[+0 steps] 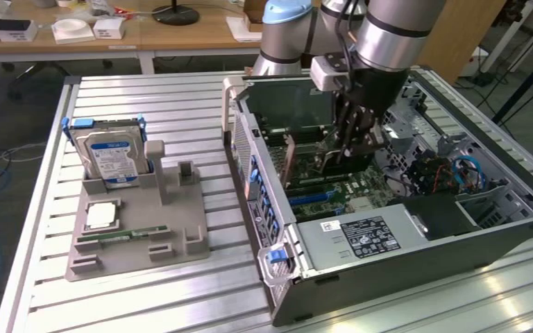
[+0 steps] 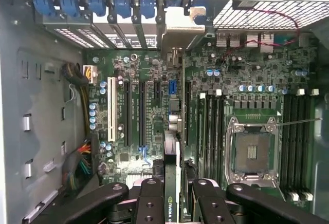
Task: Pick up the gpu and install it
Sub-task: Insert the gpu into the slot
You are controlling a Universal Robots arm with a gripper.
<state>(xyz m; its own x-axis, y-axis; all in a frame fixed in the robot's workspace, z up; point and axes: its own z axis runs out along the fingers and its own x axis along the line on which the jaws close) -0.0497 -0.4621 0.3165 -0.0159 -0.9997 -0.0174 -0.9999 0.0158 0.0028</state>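
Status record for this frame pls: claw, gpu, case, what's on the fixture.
claw: inside the open PC case, shut on the gpu
gpu: edge-on in the claw, over the motherboard slots; seated or not, cannot tell
CPU socket: empty
fixture: beside the case on the exterior view's left; holds hard drive upright, memory stick flat
table: slatted metal

shiny ribbed metal table (image 1: pixel 155 97), matt grey plastic holder (image 1: pixel 137 243), dull grey metal case (image 1: pixel 433 270), matt black fingers (image 2: pixel 151 206).
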